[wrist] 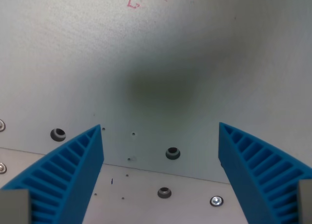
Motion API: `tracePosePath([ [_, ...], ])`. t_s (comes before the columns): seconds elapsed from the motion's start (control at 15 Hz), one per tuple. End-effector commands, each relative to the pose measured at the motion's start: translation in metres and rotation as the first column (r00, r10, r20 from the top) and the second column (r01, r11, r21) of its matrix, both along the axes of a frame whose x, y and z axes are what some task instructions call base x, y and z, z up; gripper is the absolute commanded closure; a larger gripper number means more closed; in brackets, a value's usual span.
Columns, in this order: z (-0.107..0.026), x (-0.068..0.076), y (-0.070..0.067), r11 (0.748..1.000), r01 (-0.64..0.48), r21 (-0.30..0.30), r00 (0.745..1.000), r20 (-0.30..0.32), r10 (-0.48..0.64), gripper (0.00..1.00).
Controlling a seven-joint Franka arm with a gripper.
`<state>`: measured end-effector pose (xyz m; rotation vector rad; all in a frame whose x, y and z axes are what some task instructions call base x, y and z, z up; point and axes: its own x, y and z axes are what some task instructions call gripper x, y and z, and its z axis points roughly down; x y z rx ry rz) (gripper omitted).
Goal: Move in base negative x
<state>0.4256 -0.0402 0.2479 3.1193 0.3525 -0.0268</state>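
- The tool (161, 131) is spread wide and holds nothing; its two blue fingers (73, 170) stand well apart over the desk (156, 53).
- The task names no object to carry; the thing that moves is the tool itself, which hangs above the bare plate.
- Risk: if the tips sit low, a sideways slide could drag them across the desk or catch a bolt hole (172, 153) or screw (216, 201). Height cannot be judged here.
- Risk: the wrist view does not show which way base negative x points, so obstacles on the path are unseen.
- Fingers: ribbed, tapering, likely flexible plastic.
- Desk: matte grey metal, lightly speckled, with a seam (165, 173) between panels and a faint red mark (133, 4).
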Motion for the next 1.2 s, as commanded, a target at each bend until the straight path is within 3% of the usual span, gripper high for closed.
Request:
tracePosePath([
  [0.07,0.002,-0.005,0.001,1.0,0.0,0.0,1.0,0.006,0.0,0.0],
  [1.2,-0.007,-0.097,0.019,1.0,0.0,0.0,1.0,0.006,0.0,0.0],
])
